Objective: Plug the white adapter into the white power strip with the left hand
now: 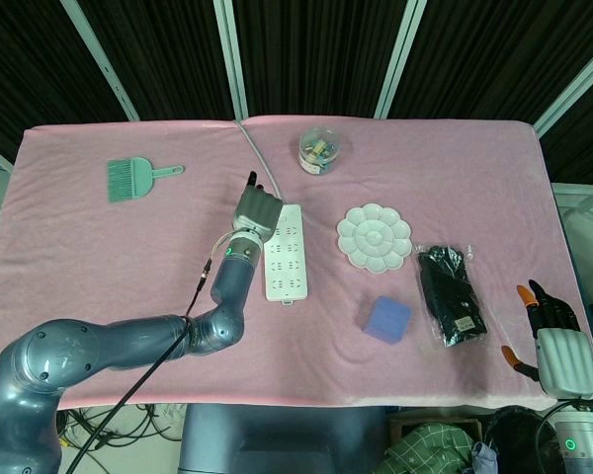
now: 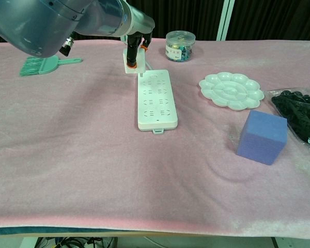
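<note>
Left robot hand has the white adapter pinched in its fingers, hanging right at the 12 o'clock end of the white power strip, just off its left corner; can't tell if the adapter touches the table. The strip lies flat mid-table, cord running off toward 12. At its 3 o'clock sits a white flower-shaped palette, with a blue cube nearer the front edge. Green hand brush is out at 10 o'clock, clear jar of clips at 1. Right robot hand hovers over the table's front right corner, holding nothing, fingers fairly straight.
</note>
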Controlling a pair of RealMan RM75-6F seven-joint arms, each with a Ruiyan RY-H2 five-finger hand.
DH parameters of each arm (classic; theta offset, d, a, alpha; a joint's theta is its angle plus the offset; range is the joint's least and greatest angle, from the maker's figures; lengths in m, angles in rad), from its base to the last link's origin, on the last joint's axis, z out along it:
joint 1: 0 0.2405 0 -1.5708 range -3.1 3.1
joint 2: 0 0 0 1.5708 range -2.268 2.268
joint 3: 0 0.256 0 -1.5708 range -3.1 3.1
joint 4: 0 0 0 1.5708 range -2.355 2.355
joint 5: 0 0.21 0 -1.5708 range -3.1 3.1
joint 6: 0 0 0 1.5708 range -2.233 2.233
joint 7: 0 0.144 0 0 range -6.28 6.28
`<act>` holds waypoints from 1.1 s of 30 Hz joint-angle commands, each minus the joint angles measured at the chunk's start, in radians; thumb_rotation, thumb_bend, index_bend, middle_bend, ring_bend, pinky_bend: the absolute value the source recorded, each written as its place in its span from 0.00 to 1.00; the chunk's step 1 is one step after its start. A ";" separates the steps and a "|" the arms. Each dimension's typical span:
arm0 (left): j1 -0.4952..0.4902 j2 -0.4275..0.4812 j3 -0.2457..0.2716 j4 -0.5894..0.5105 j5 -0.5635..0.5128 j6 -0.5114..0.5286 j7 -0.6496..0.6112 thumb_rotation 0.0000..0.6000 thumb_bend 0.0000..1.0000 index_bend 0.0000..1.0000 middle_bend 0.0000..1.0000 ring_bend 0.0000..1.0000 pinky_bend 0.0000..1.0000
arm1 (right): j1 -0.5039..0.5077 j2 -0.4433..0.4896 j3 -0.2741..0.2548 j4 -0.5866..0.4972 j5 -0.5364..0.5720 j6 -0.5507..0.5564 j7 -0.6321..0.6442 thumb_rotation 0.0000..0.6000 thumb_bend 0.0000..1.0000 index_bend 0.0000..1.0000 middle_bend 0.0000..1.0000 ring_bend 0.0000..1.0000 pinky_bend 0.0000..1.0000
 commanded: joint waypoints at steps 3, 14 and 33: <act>0.007 0.009 -0.009 -0.019 0.017 0.013 -0.015 1.00 0.55 0.59 0.61 0.21 0.01 | -0.002 -0.001 0.004 -0.003 0.011 0.002 0.004 1.00 0.13 0.10 0.04 0.13 0.13; 0.005 0.011 -0.017 -0.036 0.029 0.032 -0.012 1.00 0.55 0.60 0.62 0.22 0.01 | -0.005 0.003 0.004 -0.010 0.016 0.003 0.008 1.00 0.12 0.10 0.04 0.13 0.13; -0.007 -0.085 -0.008 0.158 0.058 -0.061 0.003 1.00 0.55 0.61 0.62 0.22 0.01 | -0.011 0.016 0.006 -0.031 0.042 -0.003 0.009 1.00 0.12 0.10 0.04 0.13 0.13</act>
